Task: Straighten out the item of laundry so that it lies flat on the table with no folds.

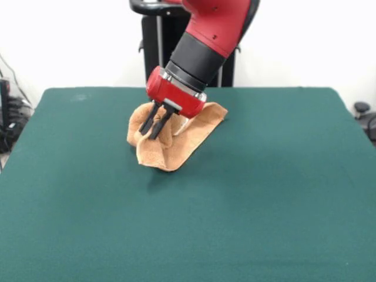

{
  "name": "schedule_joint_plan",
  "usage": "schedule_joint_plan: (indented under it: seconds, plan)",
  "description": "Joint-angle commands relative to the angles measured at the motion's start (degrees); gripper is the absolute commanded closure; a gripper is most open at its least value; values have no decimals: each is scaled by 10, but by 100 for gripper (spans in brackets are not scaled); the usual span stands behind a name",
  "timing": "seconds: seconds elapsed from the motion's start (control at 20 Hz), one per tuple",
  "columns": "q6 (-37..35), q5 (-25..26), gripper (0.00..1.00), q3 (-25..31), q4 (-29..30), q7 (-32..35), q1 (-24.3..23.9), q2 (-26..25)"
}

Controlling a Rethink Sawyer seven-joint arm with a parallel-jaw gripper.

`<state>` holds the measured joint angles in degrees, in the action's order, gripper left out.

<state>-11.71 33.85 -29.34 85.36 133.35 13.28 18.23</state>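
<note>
Tilting down, the end effector (150,131) pinches the crumpled towel (173,144) with narrow fingers.

One towel (176,147), one table (264,194)

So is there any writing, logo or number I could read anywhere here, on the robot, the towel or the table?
None can be read.
Arm and gripper: plain red and black, no lettering shows.
Towel: no print; a white label shows, but nothing on it can be read.
Table: bare green cloth, no marks.
</note>
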Motion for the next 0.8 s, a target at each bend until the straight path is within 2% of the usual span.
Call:
schedule_joint_plan:
  seconds: [0.05,0.5,0.8]
  plan:
    - [-140,-38,100,124,51,-81,-92,81]
    - [-150,-19,100,167,56,-70,-123,86]
    - [-182,-11,100,194,66,-98,-148,117]
